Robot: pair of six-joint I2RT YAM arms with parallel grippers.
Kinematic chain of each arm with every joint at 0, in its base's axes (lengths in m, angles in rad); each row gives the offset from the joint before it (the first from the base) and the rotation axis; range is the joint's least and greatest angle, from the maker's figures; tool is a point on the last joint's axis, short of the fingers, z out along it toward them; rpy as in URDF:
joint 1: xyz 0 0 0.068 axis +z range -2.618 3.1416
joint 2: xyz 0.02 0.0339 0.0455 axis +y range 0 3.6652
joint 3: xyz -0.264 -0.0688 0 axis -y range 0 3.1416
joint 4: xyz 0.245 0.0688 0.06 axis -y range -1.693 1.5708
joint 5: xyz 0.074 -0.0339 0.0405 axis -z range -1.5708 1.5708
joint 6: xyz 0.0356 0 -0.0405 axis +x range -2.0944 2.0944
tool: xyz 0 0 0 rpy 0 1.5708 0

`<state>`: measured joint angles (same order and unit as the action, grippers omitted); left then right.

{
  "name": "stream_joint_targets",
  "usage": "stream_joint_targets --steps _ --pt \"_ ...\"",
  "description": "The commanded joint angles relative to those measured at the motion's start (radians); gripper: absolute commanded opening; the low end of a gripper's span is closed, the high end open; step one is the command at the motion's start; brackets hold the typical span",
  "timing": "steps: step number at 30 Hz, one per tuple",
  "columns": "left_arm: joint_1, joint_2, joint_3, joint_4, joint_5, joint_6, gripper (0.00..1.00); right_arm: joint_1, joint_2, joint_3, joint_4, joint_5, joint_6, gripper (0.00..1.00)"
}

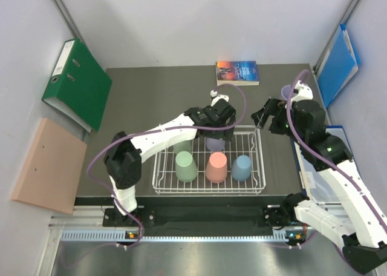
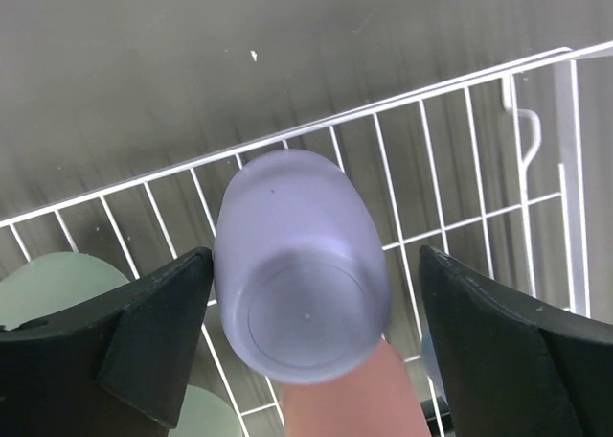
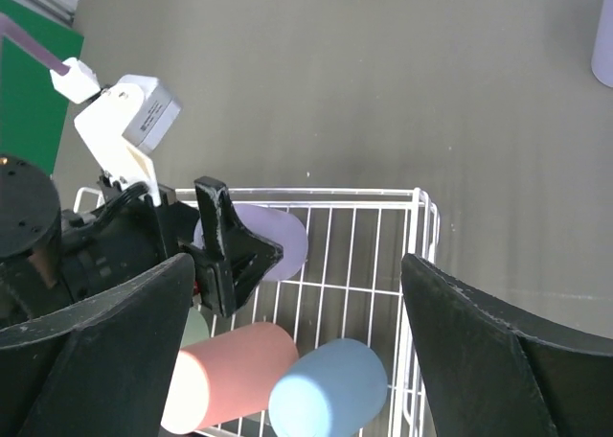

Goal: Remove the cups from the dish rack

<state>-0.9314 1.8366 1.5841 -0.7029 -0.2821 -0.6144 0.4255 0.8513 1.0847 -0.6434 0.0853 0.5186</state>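
The left gripper (image 2: 314, 264) stands open astride the inverted lavender plastic cup (image 2: 287, 226) at the far side of the white wire dish rack (image 1: 260, 161), apparently to grasp it, while the right gripper (image 1: 261, 117) hovers open nearby.

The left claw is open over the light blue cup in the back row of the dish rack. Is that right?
Not quite. The cup between the open fingers of the left claw is the lavender cup, not the light blue one. The light blue cup stands in the front row of the dish rack. The left wrist view shows this most clearly. The rest holds.
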Motion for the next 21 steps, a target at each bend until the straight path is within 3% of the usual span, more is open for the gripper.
stream_joint_targets --steps 1,2,5,6,9,10,17,21 --pt "0.000 -0.007 0.037 0.026 -0.012 -0.013 0.90 0.013 -0.020 -0.014 0.007 0.008 -0.026 0.88" --pt "0.000 -0.007 0.036 0.023 -0.017 -0.013 0.87 0.013 -0.018 -0.016 0.008 0.008 -0.026 0.88" --pt "0.000 -0.011 0.036 0.023 -0.032 -0.010 0.65 0.012 -0.014 -0.020 0.013 0.002 -0.028 0.88" --pt "0.000 -0.014 0.036 0.020 -0.041 -0.010 0.48 0.013 -0.011 -0.020 0.017 -0.001 -0.026 0.88" --pt "0.000 -0.014 0.042 0.006 -0.055 -0.002 0.23 0.013 -0.006 -0.022 0.028 -0.009 -0.026 0.88" --pt "0.000 -0.016 0.045 -0.004 -0.057 -0.002 0.01 0.013 -0.006 -0.019 0.030 -0.009 -0.031 0.88" --pt "-0.001 -0.083 0.134 -0.061 -0.034 0.005 0.00 0.013 -0.008 0.017 0.022 0.070 -0.049 0.88" --pt "0.012 -0.193 0.107 0.054 0.053 -0.008 0.00 0.013 -0.014 0.027 0.048 0.117 -0.029 0.80"
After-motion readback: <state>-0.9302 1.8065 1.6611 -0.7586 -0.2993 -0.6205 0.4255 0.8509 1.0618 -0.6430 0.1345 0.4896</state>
